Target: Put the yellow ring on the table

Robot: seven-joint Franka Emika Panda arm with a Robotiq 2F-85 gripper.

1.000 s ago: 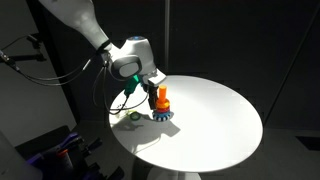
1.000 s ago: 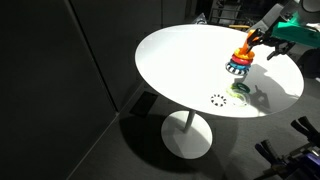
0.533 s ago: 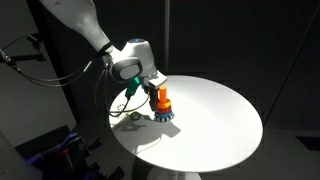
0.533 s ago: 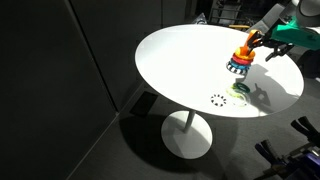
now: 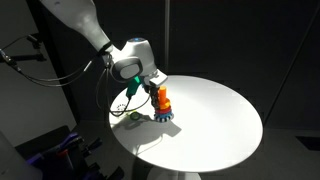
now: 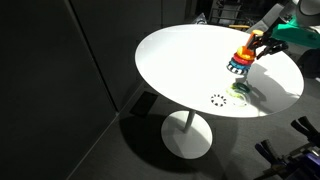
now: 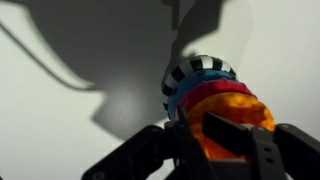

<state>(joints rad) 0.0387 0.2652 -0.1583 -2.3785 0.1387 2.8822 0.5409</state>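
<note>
Near the table's edge in an exterior view, a small green ring lies just beside the stacking toy. The yellow ring tops that stack. The gripper straddles it, its dark fingers hiding the ring's sides, so whether the jaws clamp cannot be told.

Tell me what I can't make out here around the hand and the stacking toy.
- Whether the hand grips the yellow ring: in the wrist view dark, blurred fingers cover it; in both exterior views it is too small.
- The dotted mark on the table, exterior view: too small to identify.
- The arm, exterior view: cut off by the frame edge.
</note>
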